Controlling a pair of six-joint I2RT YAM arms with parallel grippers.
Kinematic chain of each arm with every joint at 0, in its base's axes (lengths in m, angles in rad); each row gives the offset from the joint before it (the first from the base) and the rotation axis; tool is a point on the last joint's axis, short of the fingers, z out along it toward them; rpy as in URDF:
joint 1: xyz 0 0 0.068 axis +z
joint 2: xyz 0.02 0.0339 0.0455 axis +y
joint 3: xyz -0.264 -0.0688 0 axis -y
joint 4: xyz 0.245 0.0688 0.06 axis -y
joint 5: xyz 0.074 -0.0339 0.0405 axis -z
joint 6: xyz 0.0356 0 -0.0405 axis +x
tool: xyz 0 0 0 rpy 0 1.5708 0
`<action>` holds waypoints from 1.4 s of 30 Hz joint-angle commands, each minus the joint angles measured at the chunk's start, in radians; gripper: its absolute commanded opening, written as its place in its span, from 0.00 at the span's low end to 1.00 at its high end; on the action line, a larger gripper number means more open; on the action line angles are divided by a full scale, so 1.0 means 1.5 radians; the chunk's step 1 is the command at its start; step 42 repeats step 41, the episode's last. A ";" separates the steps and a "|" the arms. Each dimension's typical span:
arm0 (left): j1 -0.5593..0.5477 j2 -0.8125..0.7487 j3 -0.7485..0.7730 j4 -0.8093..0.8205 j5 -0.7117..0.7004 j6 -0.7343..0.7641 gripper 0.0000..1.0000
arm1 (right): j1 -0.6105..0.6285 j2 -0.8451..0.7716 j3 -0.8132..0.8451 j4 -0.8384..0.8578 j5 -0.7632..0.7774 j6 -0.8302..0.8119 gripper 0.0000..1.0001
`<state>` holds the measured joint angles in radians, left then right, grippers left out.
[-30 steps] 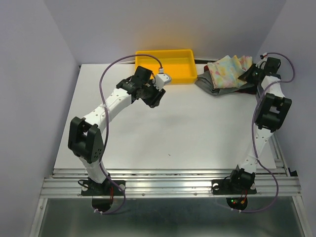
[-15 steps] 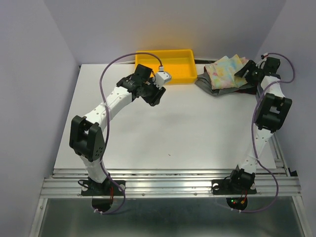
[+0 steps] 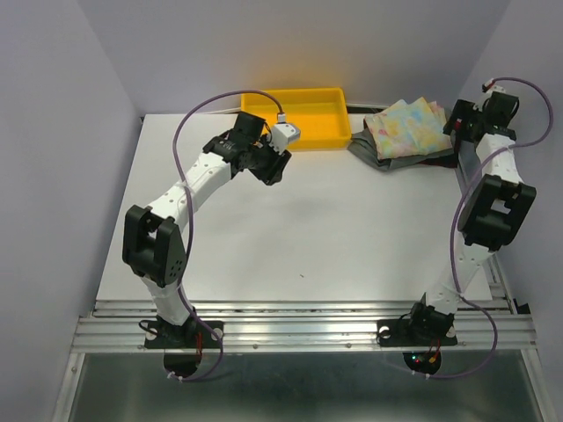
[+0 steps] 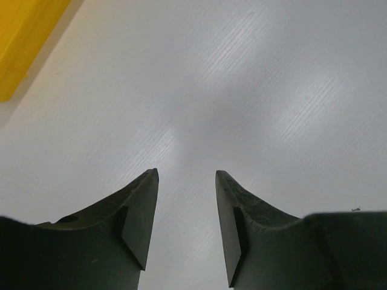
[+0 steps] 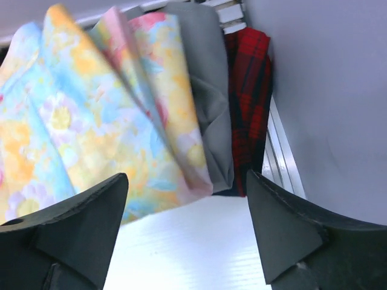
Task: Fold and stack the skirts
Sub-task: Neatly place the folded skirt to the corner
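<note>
The three skirts lie stacked at the table's back right. The pastel floral skirt [image 3: 406, 123] [image 5: 91, 115] is on top, the grey skirt [image 3: 376, 156] [image 5: 208, 78] under it, and an edge of the red-and-black plaid skirt [image 3: 439, 157] [image 5: 249, 90] shows at the bottom. My right gripper [image 3: 457, 125] [image 5: 186, 175] hovers at the stack's right edge, open, with nothing between its fingers. My left gripper [image 3: 274, 170] [image 4: 186, 173] is open over bare white table near the tray, holding nothing.
A yellow plastic tray [image 3: 262, 95] [image 4: 21, 42] stands at the back centre, just behind the left gripper. The right wall and a metal rail [image 5: 281, 163] run close beside the skirt stack.
My right gripper has let go of the floral skirt, opened wide and drawn back up and to the right. The left arm has shifted slightly toward the tray.
</note>
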<state>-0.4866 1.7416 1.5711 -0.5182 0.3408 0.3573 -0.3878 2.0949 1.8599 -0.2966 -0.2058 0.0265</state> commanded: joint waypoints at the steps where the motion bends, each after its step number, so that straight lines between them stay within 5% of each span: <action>1: 0.004 -0.025 -0.014 0.038 0.023 -0.013 0.54 | 0.027 -0.076 -0.041 0.055 -0.078 -0.110 0.81; 8: 0.009 -0.034 -0.038 0.066 0.035 -0.032 0.54 | 0.062 0.001 0.102 -0.067 -0.173 -0.093 0.73; 12: 0.045 -0.049 -0.041 0.091 0.053 -0.056 0.58 | 0.094 0.012 0.163 -0.165 -0.245 -0.103 0.83; 18: 0.121 -0.039 0.002 0.109 0.074 -0.090 0.63 | 0.178 -0.126 -0.015 -0.187 -0.264 -0.100 1.00; 23: 0.154 -0.049 -0.003 0.115 0.057 -0.088 0.64 | 0.241 -0.263 -0.225 -0.166 -0.249 -0.088 1.00; 32: 0.155 -0.147 -0.163 0.138 0.039 -0.077 0.64 | 0.358 -0.457 -0.534 -0.137 -0.200 -0.089 1.00; 42: 0.155 -0.195 -0.226 0.125 0.028 -0.062 0.63 | 0.364 -0.510 -0.584 -0.125 -0.195 -0.078 1.00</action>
